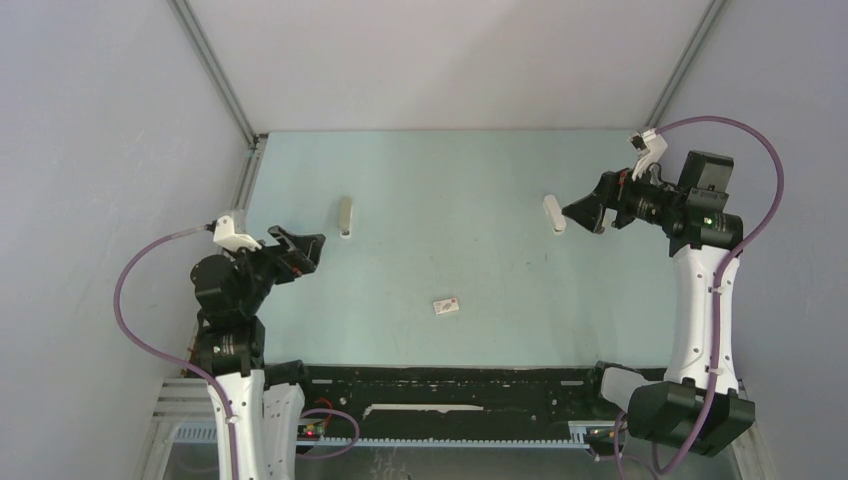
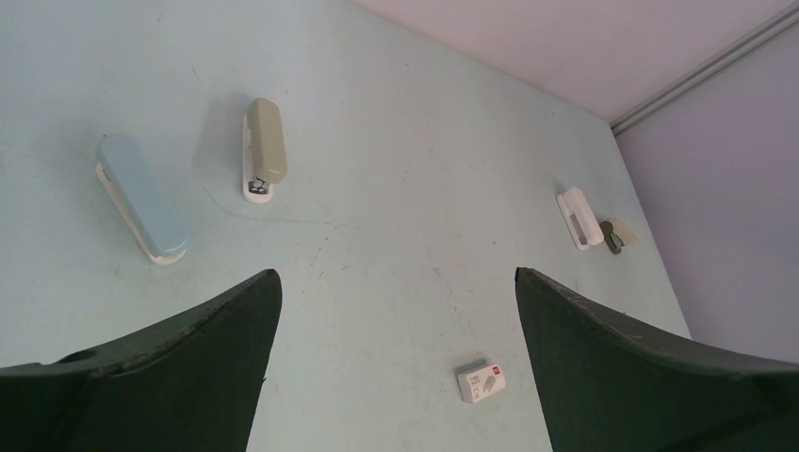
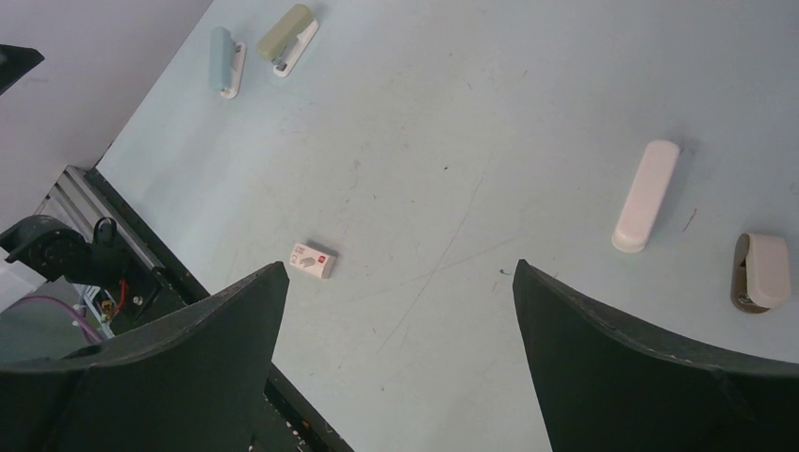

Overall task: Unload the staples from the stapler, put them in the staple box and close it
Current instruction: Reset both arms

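Note:
The white stapler (image 1: 553,214) lies closed on the pale table, at the right of the middle. It also shows in the right wrist view as a white stapler (image 3: 645,195) and, far off, in the left wrist view as a white stapler (image 2: 578,217). My right gripper (image 1: 578,214) hovers just right of it, open and holding nothing (image 3: 400,266). At the table's left edge my left gripper (image 1: 312,250) is also open and holding nothing (image 2: 396,273). No staples show in any view.
A small white printed box (image 1: 447,306) lies near the front middle. An olive-beige stapler (image 1: 345,217) lies at the left, and a pale blue stapler (image 2: 141,198) lies beside it. A small beige and olive object (image 3: 763,270) sits by the white stapler.

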Robot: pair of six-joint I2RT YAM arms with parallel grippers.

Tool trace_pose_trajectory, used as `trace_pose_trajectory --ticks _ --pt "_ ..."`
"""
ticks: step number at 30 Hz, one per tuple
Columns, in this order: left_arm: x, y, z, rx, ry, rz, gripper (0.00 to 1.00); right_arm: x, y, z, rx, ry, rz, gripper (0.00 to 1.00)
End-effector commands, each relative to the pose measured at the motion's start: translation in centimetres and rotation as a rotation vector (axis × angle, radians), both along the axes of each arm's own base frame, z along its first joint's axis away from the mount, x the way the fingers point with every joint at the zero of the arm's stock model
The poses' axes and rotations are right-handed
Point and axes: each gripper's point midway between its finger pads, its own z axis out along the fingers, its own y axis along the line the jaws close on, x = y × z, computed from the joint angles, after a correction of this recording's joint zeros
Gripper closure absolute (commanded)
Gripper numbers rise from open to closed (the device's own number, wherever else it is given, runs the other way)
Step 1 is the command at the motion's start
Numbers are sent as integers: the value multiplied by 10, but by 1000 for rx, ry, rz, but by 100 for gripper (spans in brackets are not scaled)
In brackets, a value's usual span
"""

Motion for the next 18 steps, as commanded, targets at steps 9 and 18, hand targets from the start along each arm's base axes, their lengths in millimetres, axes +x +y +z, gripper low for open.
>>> trace_pose_trajectory --ticks 9,18 --pt "1 7 -3 46 -5 25 0 -5 1 1 -29 -23 6 0" --pt "2 8 -4 49 1 26 0 -4 -1 0 -38 -24 4 0"
